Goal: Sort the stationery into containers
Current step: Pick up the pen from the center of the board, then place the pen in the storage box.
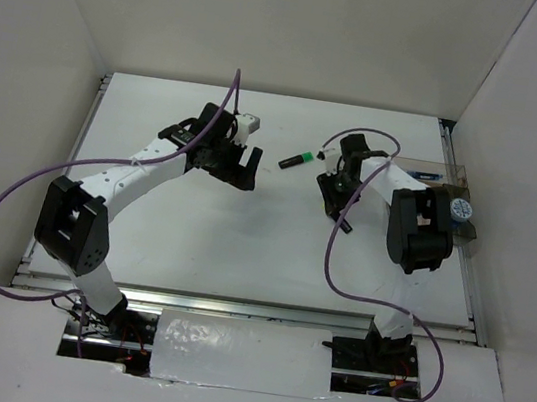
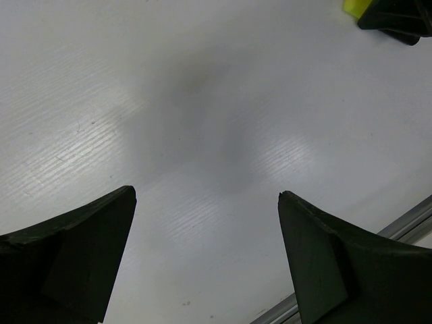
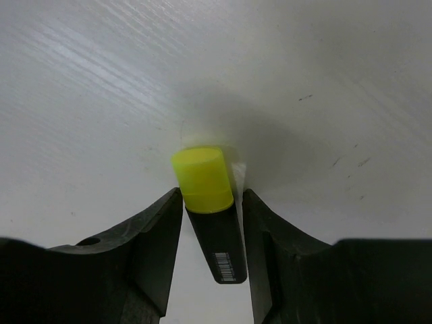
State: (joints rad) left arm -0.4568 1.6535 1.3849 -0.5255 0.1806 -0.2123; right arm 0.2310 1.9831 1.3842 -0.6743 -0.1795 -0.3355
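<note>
A black highlighter with a yellow cap [image 3: 202,177] lies between the fingers of my right gripper [image 3: 212,191], flat on the white table. The jaws are closing on it, one finger on each side. From above, this gripper [image 1: 332,207] points down at mid-table. A green-ended highlighter [image 1: 297,161] lies between the two arms; the yellow cap shows at the top right of the left wrist view. My left gripper [image 1: 242,171] hovers left of it, open and empty [image 2: 206,193]. The clear container [image 1: 452,172] sits at the far right with a blue item [image 1: 419,173] inside.
A round blue-white tape roll [image 1: 461,209] sits by the container, behind my right arm's elbow. White walls close in the table on three sides. A metal rail [image 2: 405,223] runs along the table edge near my left gripper. Purple cables loop off both arms.
</note>
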